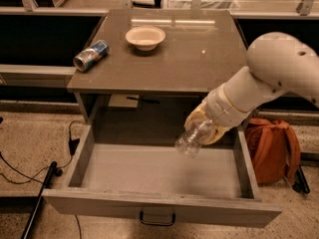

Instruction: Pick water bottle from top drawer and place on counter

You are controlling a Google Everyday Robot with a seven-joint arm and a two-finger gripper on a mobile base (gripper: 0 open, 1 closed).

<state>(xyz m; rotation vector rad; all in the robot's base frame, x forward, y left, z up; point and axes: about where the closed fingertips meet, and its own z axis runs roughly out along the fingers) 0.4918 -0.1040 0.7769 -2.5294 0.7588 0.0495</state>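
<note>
Gripper (203,125): clamped on bottle (191,141), above the drawer (149,208) (open).
Done: the pick — bottle hangs clear.
Left: placing it on counter (174,59).

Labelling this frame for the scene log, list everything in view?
water bottle: 1, clear plastic, held in the gripper over the right rear of the open drawer
top drawer: 1, grey-brown with a pale bottom, pulled out, nothing else inside it
drawer handle: 1, dark, middle of the drawer front
counter: 1, glossy grey-brown, above the drawer
bowl: 1, pale, upright, rear middle of the counter
drink can: 1, blue and silver, on its side at the counter's left edge
backpack: 1, orange, on the floor to the right of the drawer
cables: dark, on the floor to the left
arm: 1, white, coming in from the right
gripper: 1, yellowish fingers shut on the bottle
</note>
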